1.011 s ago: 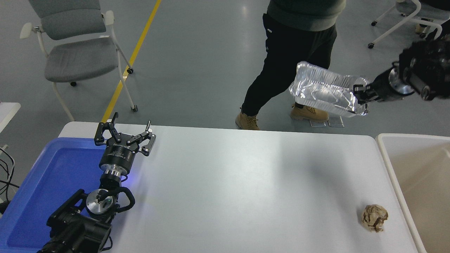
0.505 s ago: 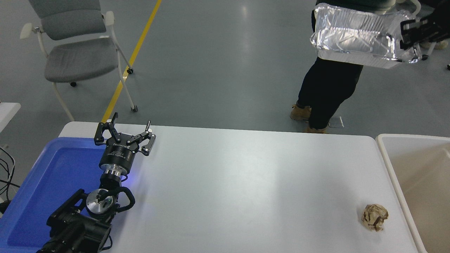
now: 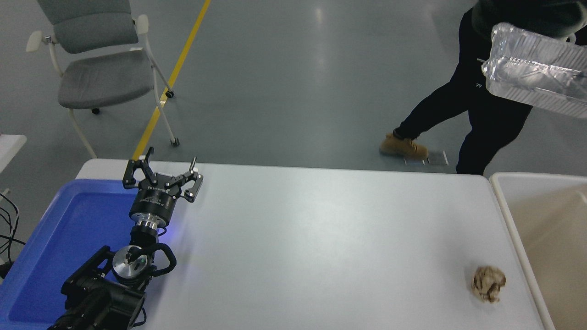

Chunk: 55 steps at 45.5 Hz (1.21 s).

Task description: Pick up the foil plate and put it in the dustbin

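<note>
The foil plate (image 3: 534, 66) hangs high in the air at the upper right, tilted, with its right end cut off by the picture's edge. It is above the floor, beyond the far end of the beige dustbin (image 3: 506, 215), which stands at the table's right side. My right gripper is out of view past the right edge, so what holds the plate does not show. My left gripper (image 3: 165, 167) is open and empty, parked at the lower left over the edge of the blue tray.
A crumpled brown paper ball (image 3: 489, 283) lies on the white table (image 3: 321, 238) near the dustbin. A shallow blue tray (image 3: 59, 229) sits at the left. A person (image 3: 477, 105) walks behind the table's far right. A grey chair (image 3: 101, 68) stands at the back left.
The foil plate has swung up and then right, now partly off the right edge. My right gripper has left the picture. The person has walked to the right.
</note>
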Tool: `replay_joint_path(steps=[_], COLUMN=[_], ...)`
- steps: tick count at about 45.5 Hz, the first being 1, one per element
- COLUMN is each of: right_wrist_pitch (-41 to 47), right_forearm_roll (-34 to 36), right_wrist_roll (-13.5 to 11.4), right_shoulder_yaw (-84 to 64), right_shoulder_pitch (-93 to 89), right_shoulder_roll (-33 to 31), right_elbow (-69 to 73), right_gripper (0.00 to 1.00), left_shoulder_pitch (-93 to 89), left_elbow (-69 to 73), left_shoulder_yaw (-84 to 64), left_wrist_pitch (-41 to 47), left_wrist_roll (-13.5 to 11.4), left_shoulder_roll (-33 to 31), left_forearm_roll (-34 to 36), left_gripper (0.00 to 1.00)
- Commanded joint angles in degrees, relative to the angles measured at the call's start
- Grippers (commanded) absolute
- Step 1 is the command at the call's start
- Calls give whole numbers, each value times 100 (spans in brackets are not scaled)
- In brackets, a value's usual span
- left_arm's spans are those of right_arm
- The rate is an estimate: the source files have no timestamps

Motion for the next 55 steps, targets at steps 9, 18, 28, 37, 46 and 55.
replay_joint_path(steps=[9, 18, 28, 37, 46, 55], right_wrist_pitch=[-2012, -2839, -2962, -3752, -4148, -4175], right_forearm_roll=[2523, 4308, 4459, 4529, 4538, 4555], right_wrist_roll=[-33, -323, -806, -956, -1105, -1132], right_shoulder_yaw=[1368, 2386, 4601, 5788, 6861, 7222], right_shoulder_pitch=[-3751, -6248, -7744, -8105, -8175, -8351], right_shoulder_roll=[-72, 1290, 2811, 3383, 3656, 3735], right_elbow=[-1444, -3350, -5311, -5321, -5295, -5277], right_gripper=[0, 0, 0, 0, 0, 0], left_shoulder_pitch=[0, 0, 0, 0, 0, 0], left_elbow=[-1, -1, -1, -1, -1, -1], left_shoulder_yaw=[0, 0, 0, 0, 0, 0], left_wrist_pitch=[-6, 3, 3, 3, 3, 3], left_wrist_roll=[0, 0, 0, 0, 0, 0], left_shoulder_roll=[0, 0, 0, -9, 0, 0], left_forearm_roll=[-1, 7, -1, -1, -1, -1], left_gripper=[99, 99, 99, 99, 99, 99])
